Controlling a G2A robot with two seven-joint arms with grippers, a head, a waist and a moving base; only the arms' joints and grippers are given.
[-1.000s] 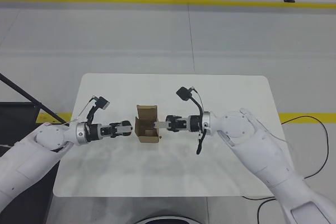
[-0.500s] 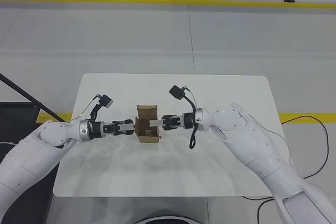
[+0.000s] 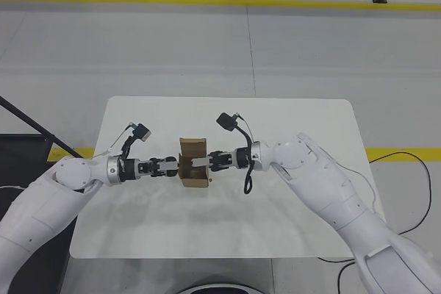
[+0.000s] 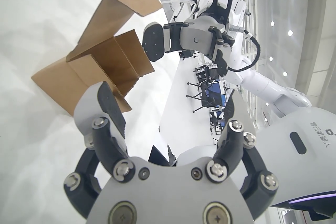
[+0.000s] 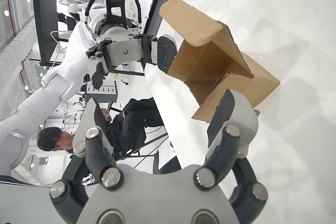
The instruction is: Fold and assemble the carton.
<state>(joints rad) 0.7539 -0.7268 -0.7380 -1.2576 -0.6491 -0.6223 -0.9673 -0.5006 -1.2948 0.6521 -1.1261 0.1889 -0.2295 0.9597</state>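
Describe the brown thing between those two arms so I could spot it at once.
On the white table, near its middle, the left gripper and the right gripper face each other from opposite sides. Between them sits the carton: the one brown cardboard thing there, a small half-folded box, open inside with loose flaps.

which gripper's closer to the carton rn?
Right, barely: the right gripper has a finger over the rim of the carton; the left gripper sits at its opposite wall. Contact unclear for both.
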